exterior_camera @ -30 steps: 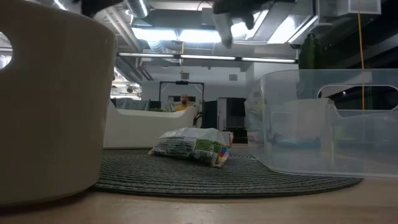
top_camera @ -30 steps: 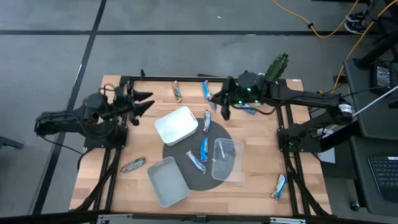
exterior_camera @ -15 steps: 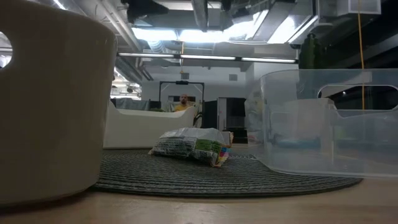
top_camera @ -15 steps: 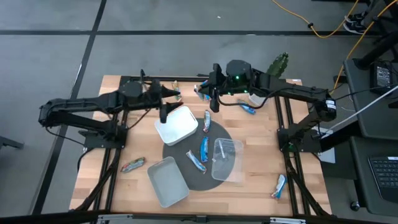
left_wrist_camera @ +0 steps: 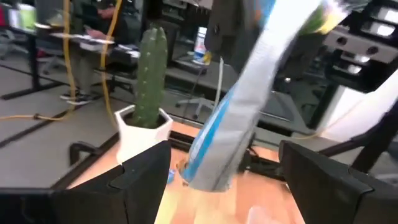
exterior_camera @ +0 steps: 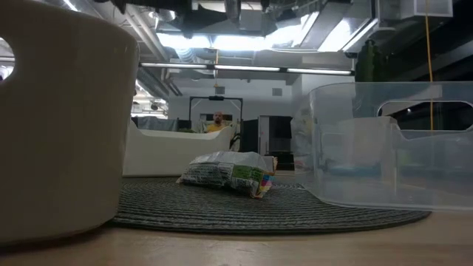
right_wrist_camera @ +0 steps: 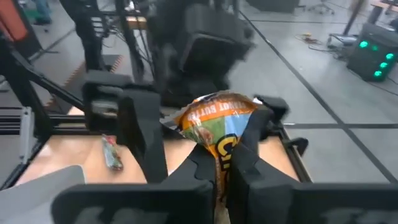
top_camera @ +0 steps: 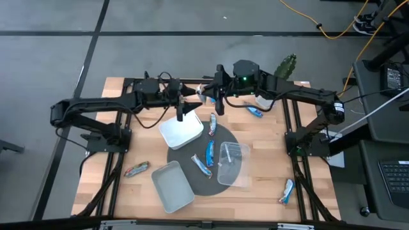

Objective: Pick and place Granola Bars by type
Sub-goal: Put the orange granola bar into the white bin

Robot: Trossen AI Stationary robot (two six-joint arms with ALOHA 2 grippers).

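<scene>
My right gripper (top_camera: 209,94) hovers over the table's far middle, shut on a blue-and-orange granola bar (right_wrist_camera: 217,121). My left gripper (top_camera: 192,102) faces it, open. Its two fingers (left_wrist_camera: 146,171) stand on either side of the bar's free end (left_wrist_camera: 205,168) without touching. Other bars lie flat: several blue ones (top_camera: 209,152) on and near the dark round mat (top_camera: 192,153), and red-brown ones by the far edge (top_camera: 182,94) and near left (top_camera: 136,168). In the low view one bar (exterior_camera: 229,171) rests on the mat. My right gripper pinches the bar between its two fingers at one end (right_wrist_camera: 221,155). The fingers come level from the table's right. The bar is lifted clear of the table, its free end (right_wrist_camera: 214,109) reaching out beyond the fingertips between the left gripper's fingers.
A white tub (top_camera: 181,129) sits just under both grippers, a second pale tub (top_camera: 172,185) near the front edge, and a clear tub (top_camera: 233,163) on the mat's right. A potted cactus (top_camera: 284,67) stands at the far right. One blue bar (top_camera: 286,190) lies near right.
My left arm has swung out from its place at the table's left toward the far middle, ending in front of the right gripper with its fingers around the bar. My right gripper has moved toward the table's left and far edge and has risen.
</scene>
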